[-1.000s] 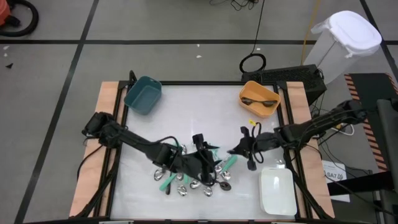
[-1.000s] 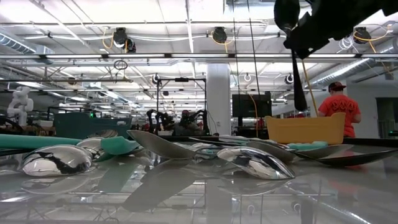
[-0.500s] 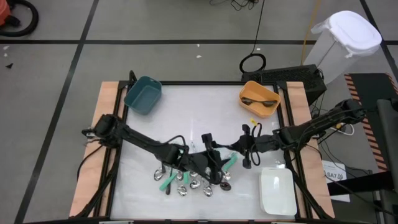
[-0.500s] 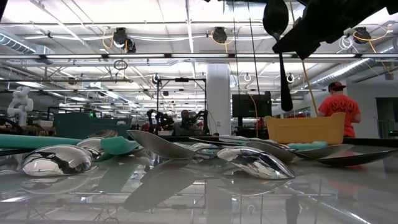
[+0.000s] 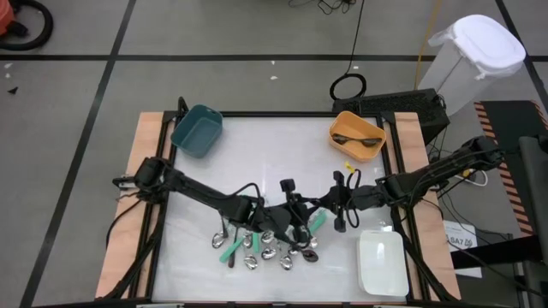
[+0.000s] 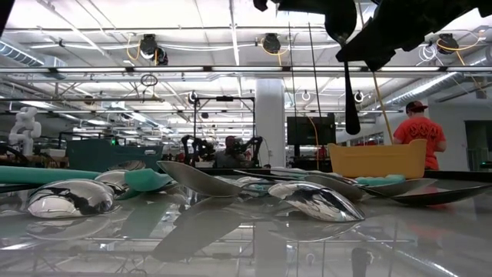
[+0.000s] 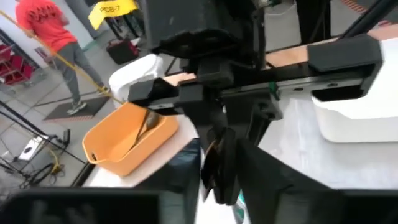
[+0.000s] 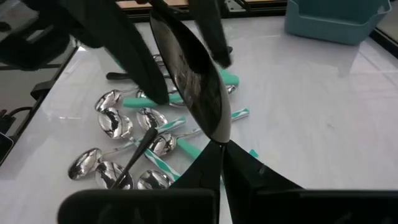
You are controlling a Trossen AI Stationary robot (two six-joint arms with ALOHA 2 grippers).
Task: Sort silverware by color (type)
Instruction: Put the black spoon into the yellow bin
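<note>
The silverware (image 5: 261,244) lies in a heap near the table's front middle: shiny spoons and teal-handled ones (image 8: 124,130). My right gripper (image 5: 338,205) is shut on a black spoon (image 8: 189,74), which is held above the table with its bowl up and its handle (image 6: 351,108) hanging down. My left gripper (image 5: 310,208) has reached across from the left. Its fingers (image 8: 134,62) stand on either side of that spoon's bowl, closed in on it. My left gripper has the black spoon's bowl (image 7: 217,165) between its two fingers, coming about level from the table's left. In its wrist view the bowl stands edge-on and the fingers lie close against it. The spoon is clear of the table. My right gripper pinches the black spoon at its neck (image 8: 217,144), just below the bowl, between its two fingers, coming from the table's right and slanting slightly down. The bowl sticks out past the fingertips. The handle (image 5: 342,224) hangs below them, clear of the table.
An orange bin (image 5: 338,128) with dark spoons in it stands at the far right, a teal bin (image 5: 184,137) at the far left, and a white bin (image 5: 381,261) at the near right. A person in a red shirt (image 6: 419,131) stands beyond the table.
My left gripper has gone a little to the right, up to the black spoon in my right gripper. The spoon has swung a little toward the table's middle while my right arm stayed in place.
</note>
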